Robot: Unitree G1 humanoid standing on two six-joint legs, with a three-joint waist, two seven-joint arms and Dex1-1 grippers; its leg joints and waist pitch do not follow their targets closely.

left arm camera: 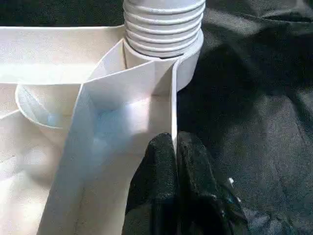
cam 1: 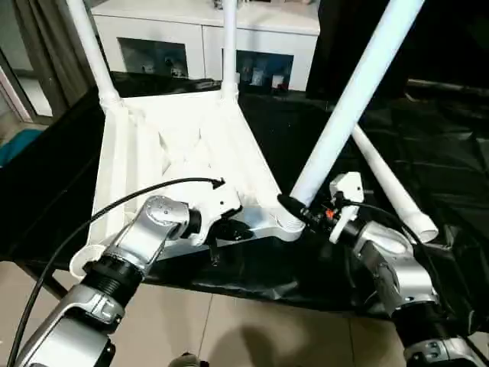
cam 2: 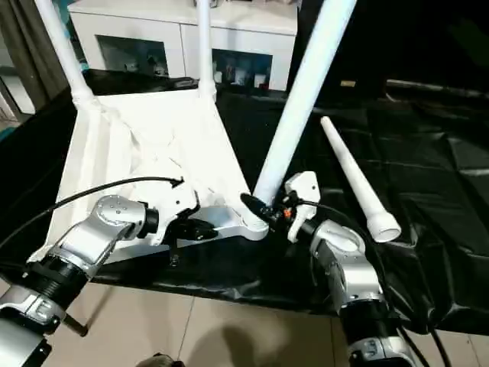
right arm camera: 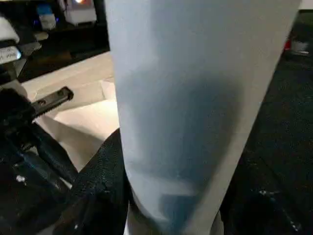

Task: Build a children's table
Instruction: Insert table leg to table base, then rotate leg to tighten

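The children's table [cam 1: 179, 145] lies upside down on the black-covered table [cam 1: 428, 138], two legs [cam 1: 92, 46] standing in its far sockets — their tops cut off. The left tool [cam 1: 229, 229] is pinched together on a thin rib at the near edge. The right tool [cam 1: 294, 208] clamps a leaning third leg [cam 1: 355, 95] at the near right socket; its far finger is hidden. A fourth leg [cam 1: 393, 186] lies loose toward the right edge — a white cabinet [cam 1: 206, 30] behind
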